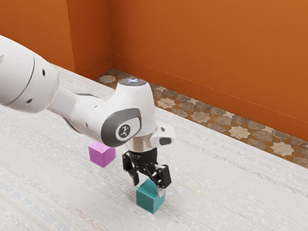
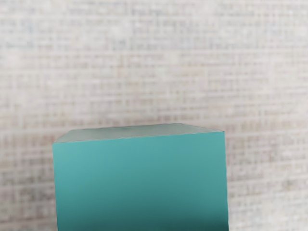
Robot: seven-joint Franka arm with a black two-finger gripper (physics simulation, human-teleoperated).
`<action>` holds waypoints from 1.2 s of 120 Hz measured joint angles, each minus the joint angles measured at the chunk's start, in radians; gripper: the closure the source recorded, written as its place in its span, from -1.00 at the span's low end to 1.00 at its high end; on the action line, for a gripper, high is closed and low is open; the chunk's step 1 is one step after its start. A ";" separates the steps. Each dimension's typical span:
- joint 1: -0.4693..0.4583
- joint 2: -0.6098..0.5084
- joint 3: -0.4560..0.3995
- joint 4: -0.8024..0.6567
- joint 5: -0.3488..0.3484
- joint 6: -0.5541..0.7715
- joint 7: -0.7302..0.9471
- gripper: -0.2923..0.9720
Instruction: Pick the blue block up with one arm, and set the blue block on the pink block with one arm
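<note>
The blue block (image 1: 149, 199), teal in colour, rests on the pale table. My black gripper (image 1: 149, 183) hangs right over it, open, with its fingers spread to either side of the block's top. In the wrist view the blue block (image 2: 139, 180) looms large just under my hand. The pink block (image 1: 101, 154) sits on the table a short way toward the exterior view's left of the gripper, partly behind my forearm.
The white arm (image 1: 57, 100) reaches in from the exterior view's left, above the pink block. The table's (image 1: 231, 221) far edge runs along a patterned tile floor (image 1: 240, 129) below orange walls.
</note>
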 joint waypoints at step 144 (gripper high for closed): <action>0.010 0.083 -0.012 0.012 0.055 0.081 -0.015 -0.14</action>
